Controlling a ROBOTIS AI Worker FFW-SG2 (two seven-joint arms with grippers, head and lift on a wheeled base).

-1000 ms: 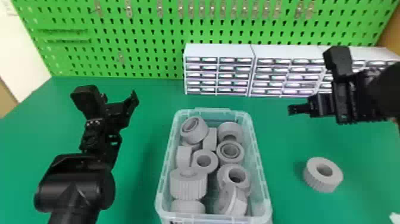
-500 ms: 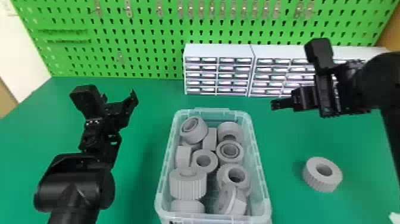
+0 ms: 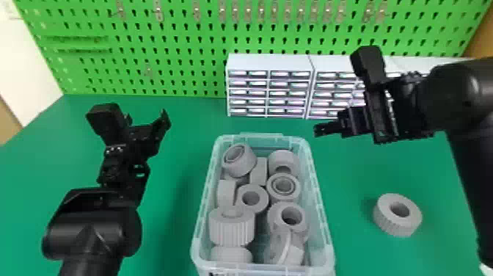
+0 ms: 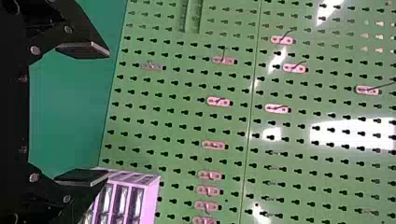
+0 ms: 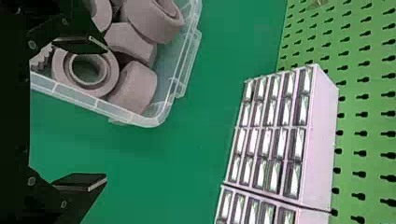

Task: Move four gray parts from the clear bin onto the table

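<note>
Near the far right corner of the clear bin (image 3: 316, 183) with gray parts (image 3: 232, 231), my right gripper (image 3: 320, 130) has fingers apart. Left of bin, my left gripper (image 3: 147, 118) is also spread; green table (image 3: 354, 220) separates right rim from one gray ring (image 3: 390, 225).

Green pegboard (image 3: 190, 40) w/ metal hooks (image 3: 248, 11); white drawer cabs (image 3: 269, 62).
</note>
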